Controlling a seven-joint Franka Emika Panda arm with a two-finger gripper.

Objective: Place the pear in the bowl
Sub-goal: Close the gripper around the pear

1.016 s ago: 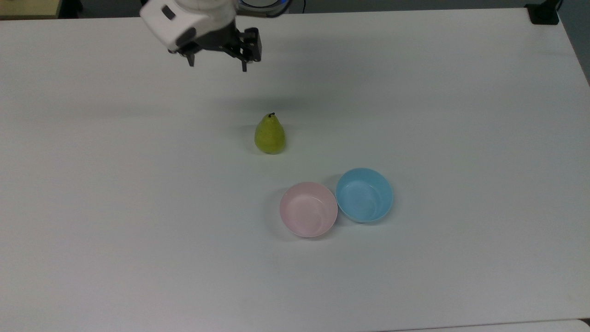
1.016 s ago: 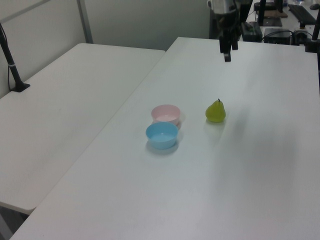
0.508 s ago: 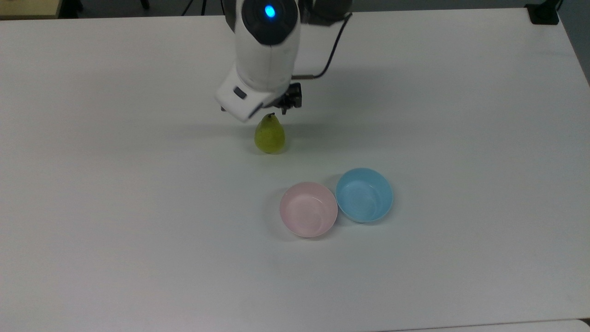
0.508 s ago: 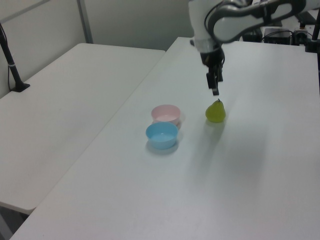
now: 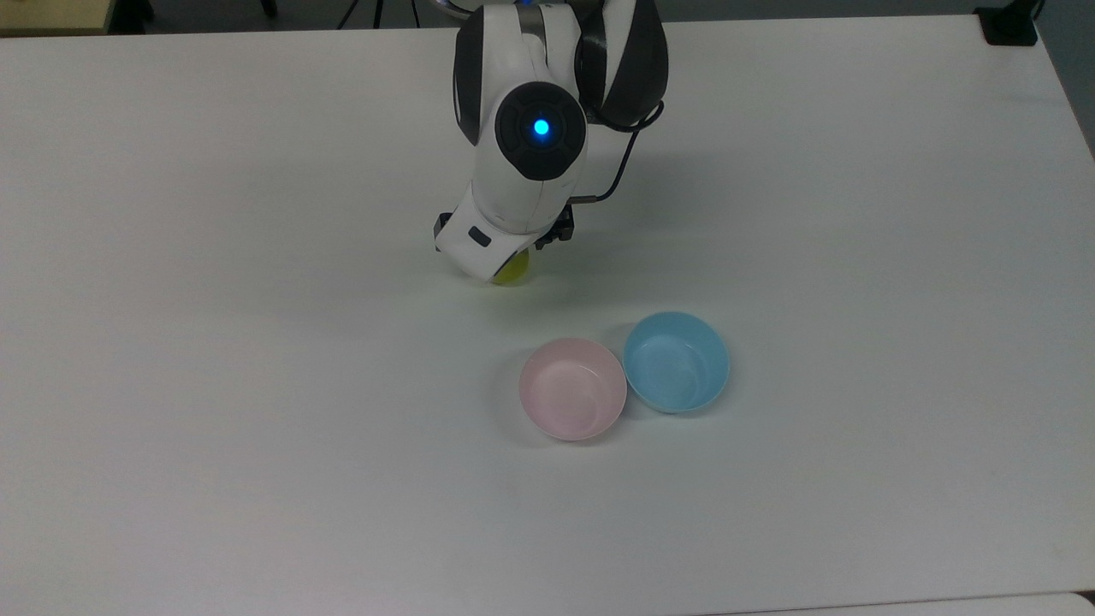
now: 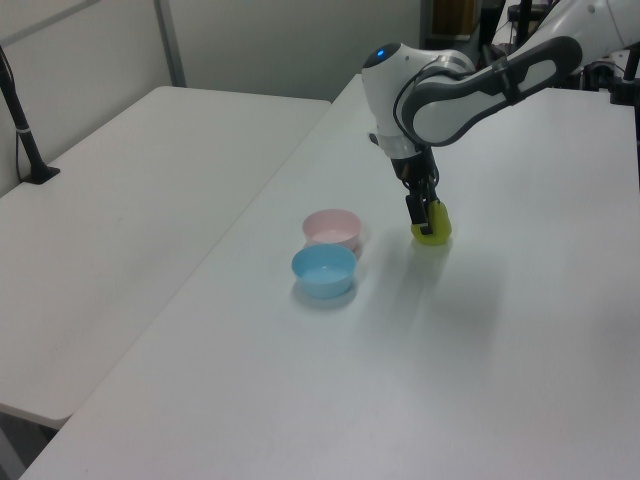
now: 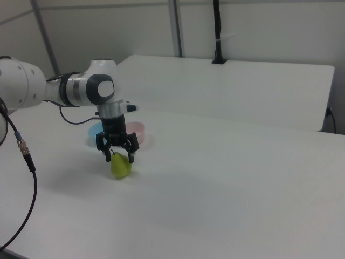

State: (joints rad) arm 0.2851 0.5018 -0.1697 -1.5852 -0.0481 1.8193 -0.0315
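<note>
Right view shows the claw [image 7: 118, 155] spread wide, one finger on each side of the pear's [image 7: 121, 167] upper part, gripping nothing yet. The pear stands upright on the white table [image 7: 226, 183], long axis vertical, directly below the claw, so the coming move looks like closing the fingers, with no further drop. Whether the fingers already touch the fruit is hard to tell. The pink bowl [image 5: 572, 387] sits well apart, touching the blue bowl [image 5: 676, 361].
</note>
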